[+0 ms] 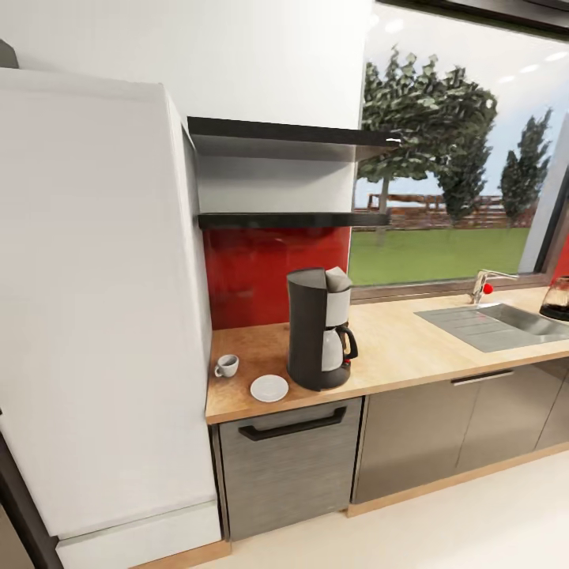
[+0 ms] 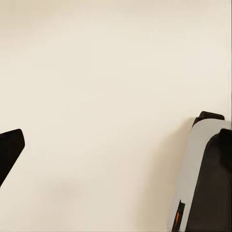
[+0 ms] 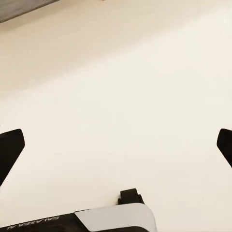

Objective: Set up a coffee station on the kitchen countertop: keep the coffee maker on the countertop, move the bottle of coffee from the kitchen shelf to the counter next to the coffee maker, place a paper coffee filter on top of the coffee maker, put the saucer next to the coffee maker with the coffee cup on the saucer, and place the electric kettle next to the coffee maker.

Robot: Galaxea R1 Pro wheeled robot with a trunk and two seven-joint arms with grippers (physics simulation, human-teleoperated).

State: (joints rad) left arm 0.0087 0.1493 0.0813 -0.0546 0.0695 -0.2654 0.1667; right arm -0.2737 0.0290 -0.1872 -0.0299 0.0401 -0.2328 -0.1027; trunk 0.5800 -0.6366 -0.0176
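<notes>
On the kitchen countertop (image 1: 411, 348), the coffee cup (image 1: 227, 365) sits at nine o'clock from the coffee maker (image 1: 319, 329), the saucer (image 1: 269, 388) at seven; the electric kettle (image 1: 558, 299) stands far at three. The left gripper (image 2: 116, 145) and the right gripper (image 3: 116, 145) hang spread wide over pale floor (image 3: 116, 96), holding nothing.

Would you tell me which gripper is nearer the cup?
Cannot tell. The left gripper and right gripper both hang open over floor, away from the cup on the counter.

On the kitchen countertop (image 1: 411, 348), the coffee maker (image 1: 318, 328) stands beside the saucer (image 1: 269, 387), coffee cup (image 1: 227, 365) nearby.
</notes>
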